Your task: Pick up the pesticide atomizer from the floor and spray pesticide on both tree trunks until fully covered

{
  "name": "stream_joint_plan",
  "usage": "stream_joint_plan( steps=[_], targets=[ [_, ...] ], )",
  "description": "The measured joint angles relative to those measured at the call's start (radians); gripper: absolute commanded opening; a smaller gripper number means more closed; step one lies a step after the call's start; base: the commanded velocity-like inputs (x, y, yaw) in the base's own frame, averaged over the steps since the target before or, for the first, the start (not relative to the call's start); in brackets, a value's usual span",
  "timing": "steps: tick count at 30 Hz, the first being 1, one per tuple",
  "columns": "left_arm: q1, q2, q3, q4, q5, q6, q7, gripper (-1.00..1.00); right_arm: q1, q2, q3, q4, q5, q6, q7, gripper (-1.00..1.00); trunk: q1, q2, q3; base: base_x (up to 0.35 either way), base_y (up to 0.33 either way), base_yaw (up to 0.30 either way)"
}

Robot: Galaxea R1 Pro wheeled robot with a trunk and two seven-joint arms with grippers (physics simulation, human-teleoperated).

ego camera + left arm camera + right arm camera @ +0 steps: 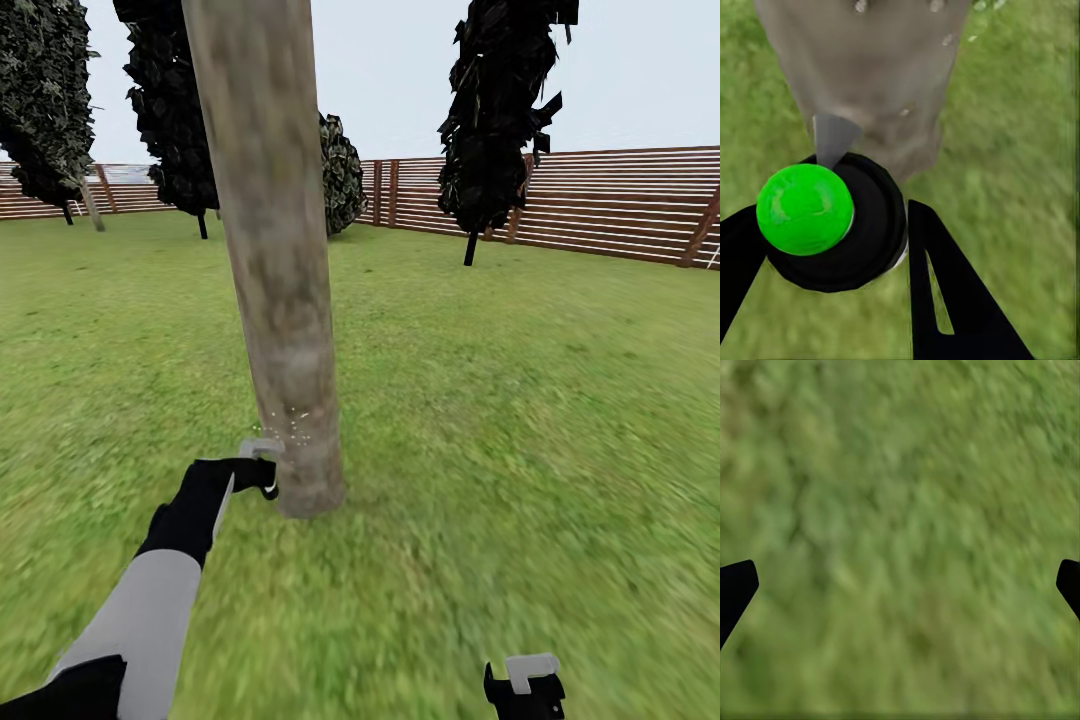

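So the left hand [262,470] was low down right at the base of the tree trunk [275,250], closed around the pesticide atomizer [832,221]. In the left wrist view you could see the atomizer's black round body with a bright green ball on top wedged between the two black fingers [952,300], and a grey cone-shaped nozzle poking out ahead of the hand toward the bark. The trunk sat just past the hand's fingertips, near enough that I couldn't tell if the nozzle was touching it or not. A few fine white specks dotted the bark just above the hand.

Everything stood on lawn [520,420], patchy green grass, pretty blurry in all three views, running flat out to a brown slatted fence [620,205] well beyond the trunk. Dark leafy trees [500,110] stood along that fence line, with pale grey sky over them. The trunk itself was a thick, smooth, grey-brown mottled column leaning slightly, rising out of the head view.

The right hand [524,685] hung low and well off to the side of the left one, away from the trunk. Its wrist view had the two black fingertips [736,589] at opposite edges with blurry grass between them, so it was spread wide and holding nothing.
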Motion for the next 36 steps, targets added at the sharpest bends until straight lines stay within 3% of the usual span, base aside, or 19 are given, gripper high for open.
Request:
stream_joint_plan(
  steps=[2,7,12,17,36],
  targets=[
    [-0.007,-0.001,0.004,-0.005,-0.005,0.001,-0.002,-1.0,0.0,0.0,0.0,0.0,0.0,0.0,0.0,1.0,0.0,0.0,0.0,0.0,0.0,0.0],
    [-0.006,0.081,0.013,-0.039,-0.008,0.039,-0.006,-1.0,0.0,0.0,0.0,0.0,0.0,0.0,0.0,1.0,0.0,0.0,0.0,0.0,0.0,0.0],
    [-0.001,0.078,0.007,-0.043,-0.002,0.047,-0.005,-1.0,0.0,0.0,0.0,0.0,0.0,0.0,0.0,1.0,0.0,0.0,0.0,0.131,-0.039,0.0],
    [-0.009,0.057,0.006,-0.042,-0.005,0.047,0.002,-1.0,0.0,0.001,0.0,0.0,0.001,0.0,0.0,1.0,0.0,0.0,0.0,0.158,-0.197,0.0],
    [-0.005,0.055,0.006,-0.044,-0.004,0.046,0.005,-1.0,0.0,0.002,0.0,-0.001,-0.001,0.0,0.0,1.0,0.0,0.0,0.0,-0.038,-0.277,0.017]
  ],
)
